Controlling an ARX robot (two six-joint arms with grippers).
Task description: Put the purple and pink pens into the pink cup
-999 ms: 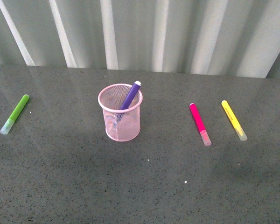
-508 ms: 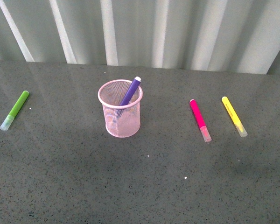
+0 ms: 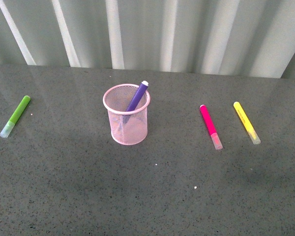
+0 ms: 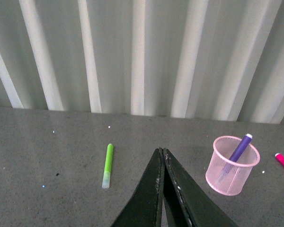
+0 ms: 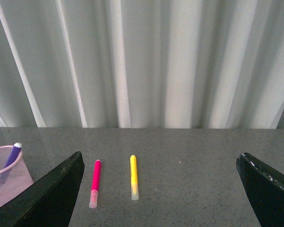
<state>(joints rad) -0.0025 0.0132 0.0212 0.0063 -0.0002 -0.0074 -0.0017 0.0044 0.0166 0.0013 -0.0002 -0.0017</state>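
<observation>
Front view has the pink cup (image 3: 132, 129) a bit left of center on the dark speckled table (image 3: 162, 196). The purple pen (image 3: 136, 98) is already inside it, leaning toward the upper right with its white tip poking over the rim. The pink pen (image 3: 210, 125) isn't in yet; it's lying flat right of center, well apart from the cup, clear cap toward the bottom of the frame. Just beside it further right is a yellow marker (image 3: 246, 123), and a lime-green marker (image 3: 15, 115) sits way over at the left edge. No arms show in that view. From the wrist cams, the left gripper (image 4: 162, 152) has its fingers pressed together with nothing between them, and the right gripper (image 5: 161, 154) is spread wide, holding nothing
</observation>
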